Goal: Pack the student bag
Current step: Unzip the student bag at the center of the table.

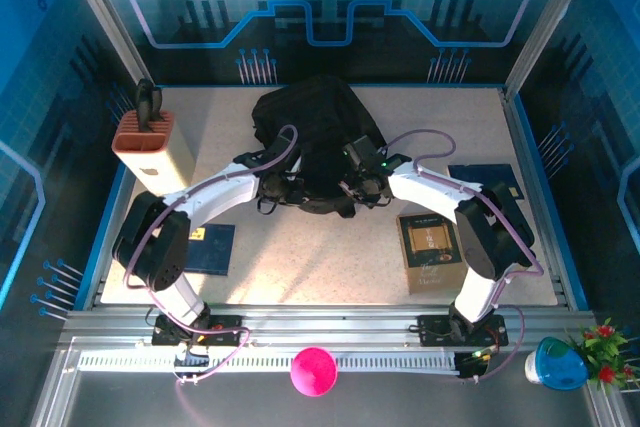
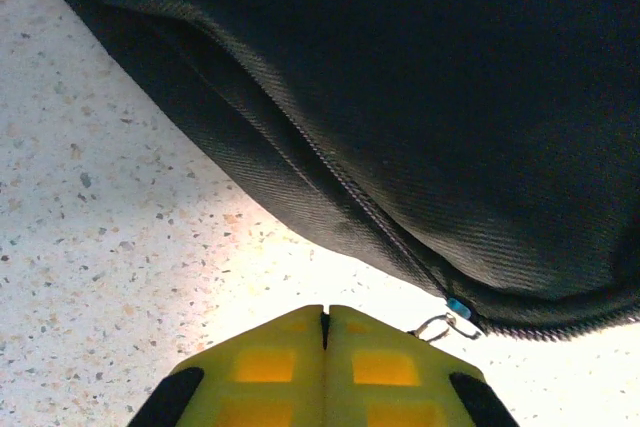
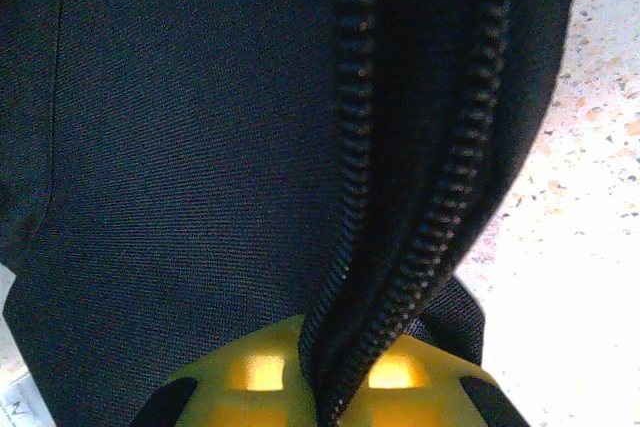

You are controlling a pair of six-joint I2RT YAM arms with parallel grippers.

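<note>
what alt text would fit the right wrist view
The right gripper, its yellow jaws shut, pinches the black bag at its zip, whose two rows of teeth run up from the jaws. Speckled table lies at the right edge.

On the table (image 1: 330, 272), the student bag (image 1: 310, 122) is set centrally toward the rear. A box (image 1: 152, 152) is placed at its left, a flat book (image 1: 210, 249) nearer left, and possibly a carton (image 1: 432, 250) nearer right.
</note>
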